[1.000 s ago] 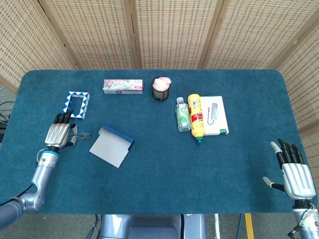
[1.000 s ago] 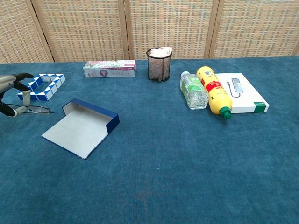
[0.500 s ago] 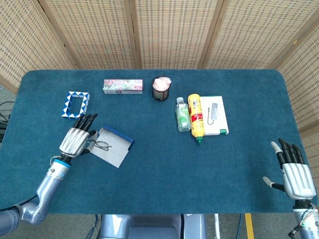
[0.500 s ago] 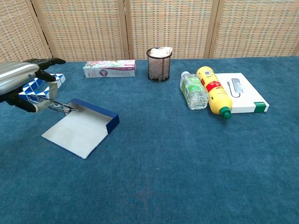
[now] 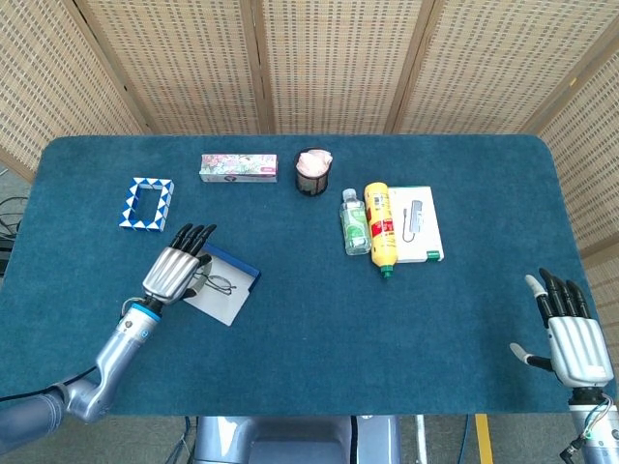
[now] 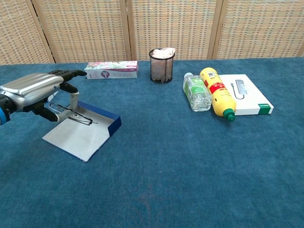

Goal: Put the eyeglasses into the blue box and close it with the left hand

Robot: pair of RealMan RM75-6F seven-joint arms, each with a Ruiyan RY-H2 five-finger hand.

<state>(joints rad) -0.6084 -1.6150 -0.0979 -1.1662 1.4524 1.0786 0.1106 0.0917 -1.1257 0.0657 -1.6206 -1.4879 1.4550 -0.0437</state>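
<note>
Left hand [image 5: 175, 272]: fingers pinch the eyeglasses [image 6: 71, 114].
Eyeglasses: just under the fingertips, over the open blue box [image 6: 95, 128].
Right hand [image 5: 574, 345]: fingers spread, holding nothing.

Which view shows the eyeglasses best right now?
The head view: it looks straight down on the eyeglasses, with only one lens clear of the left hand, over the open blue box. The chest view shows them edge-on, as thin dark lines partly behind the hand's fingers.
</note>
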